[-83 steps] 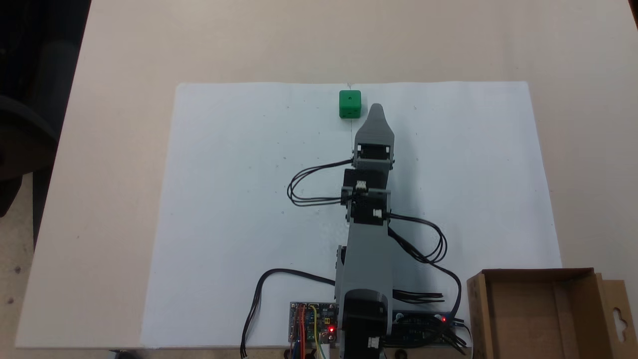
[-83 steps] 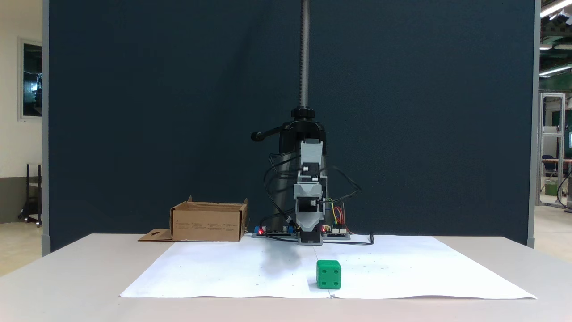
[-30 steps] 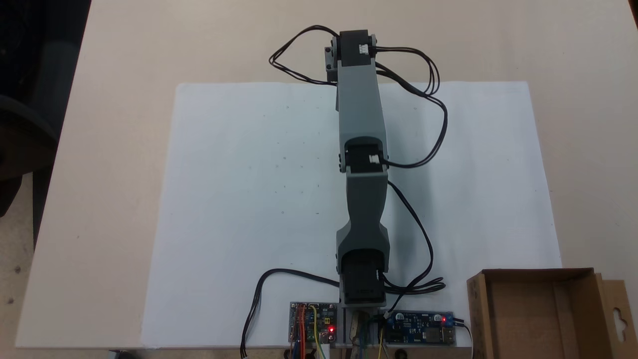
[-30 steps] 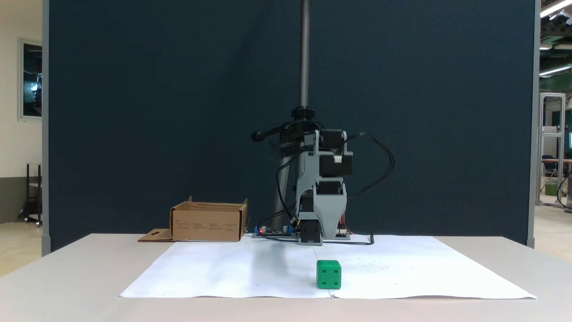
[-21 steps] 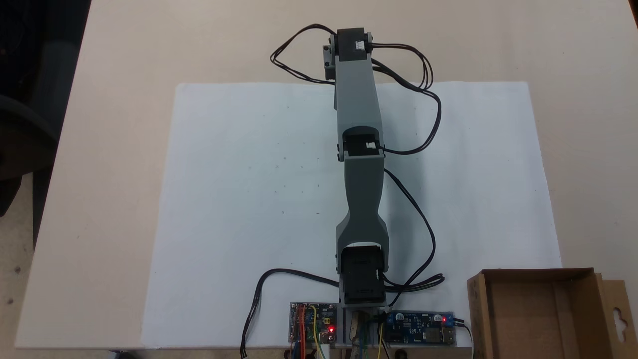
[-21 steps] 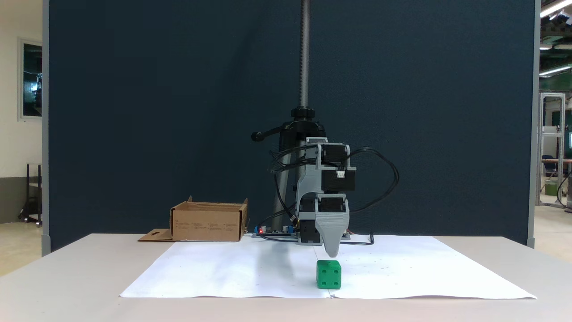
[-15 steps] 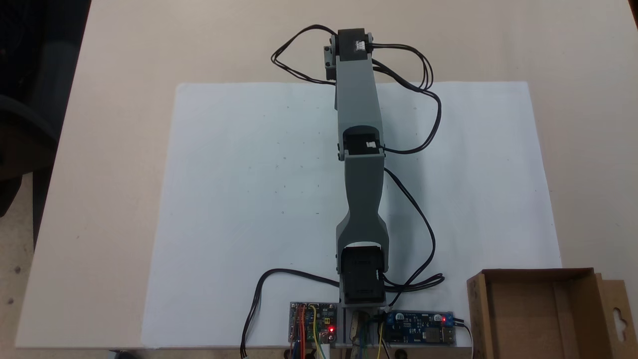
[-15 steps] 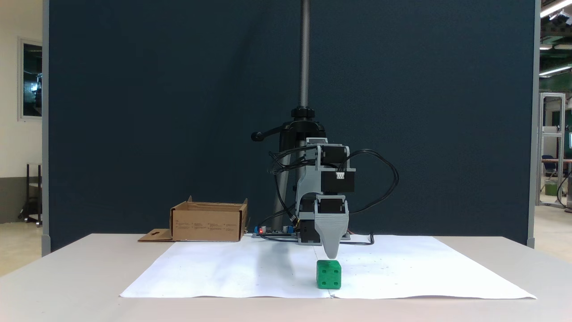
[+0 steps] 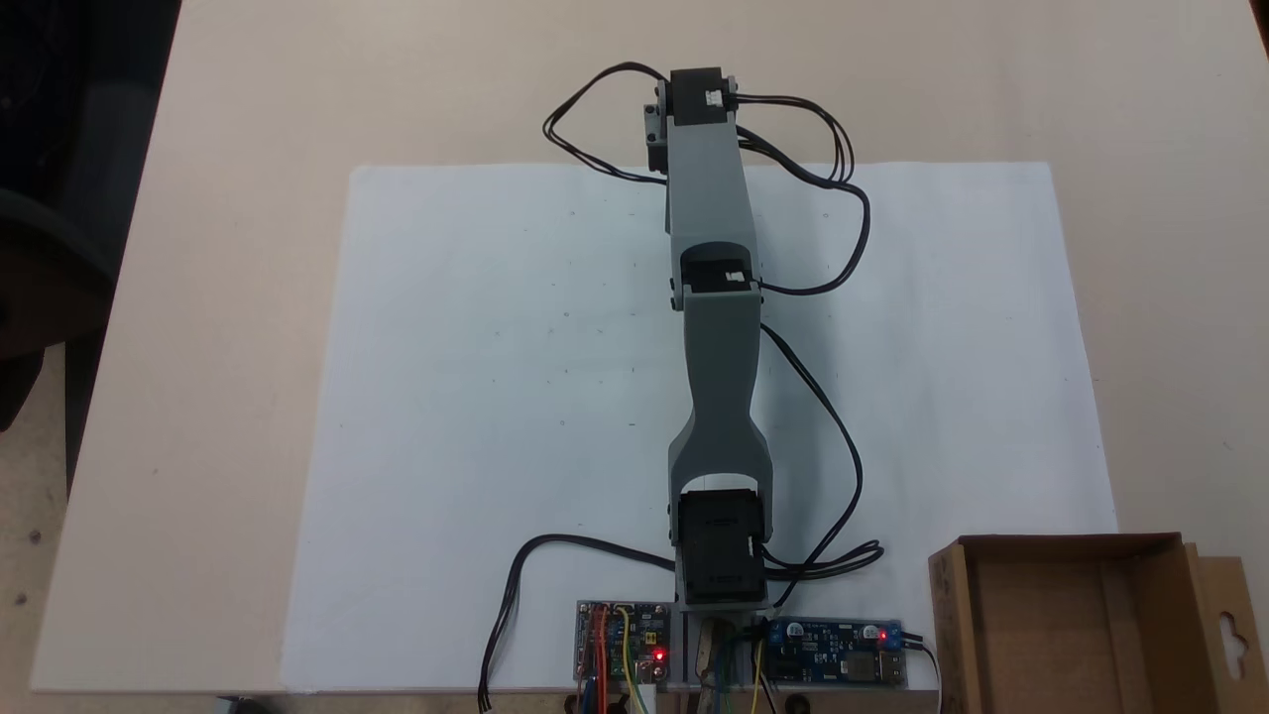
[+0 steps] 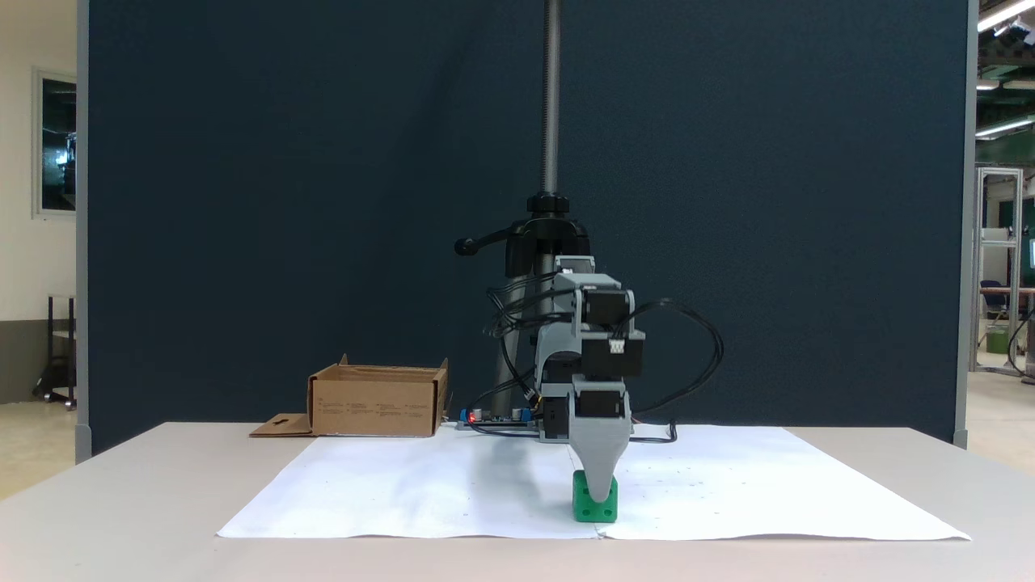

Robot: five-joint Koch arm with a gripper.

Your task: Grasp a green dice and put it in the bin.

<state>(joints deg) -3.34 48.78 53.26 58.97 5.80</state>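
Note:
The green dice (image 10: pixel 581 507) sits on the white paper near its front edge in a fixed view. My gripper (image 10: pixel 599 495) points straight down at it, and its grey front jaw covers the middle of the dice face, tip close to the paper. The other jaw is behind it, so the gap is hidden. From above, the stretched arm (image 9: pixel 706 198) covers the dice. The bin (image 9: pixel 950 625), an open brown cardboard box, stands beside the arm's base; it is at the back left (image 10: pixel 376 404) in the front-facing view.
A white paper sheet (image 9: pixel 476 397) covers the tabletop. Two circuit boards (image 9: pixel 623 645) with red lights and looping black cables (image 9: pixel 843 228) lie at the arm's base and wrist. A clamp and pole (image 10: pixel 551 162) rise behind the base against a dark blue screen.
The gripper has come down from just above the dice to level with it, its front jaw now overlapping the dice face. The dice and bin have not moved.

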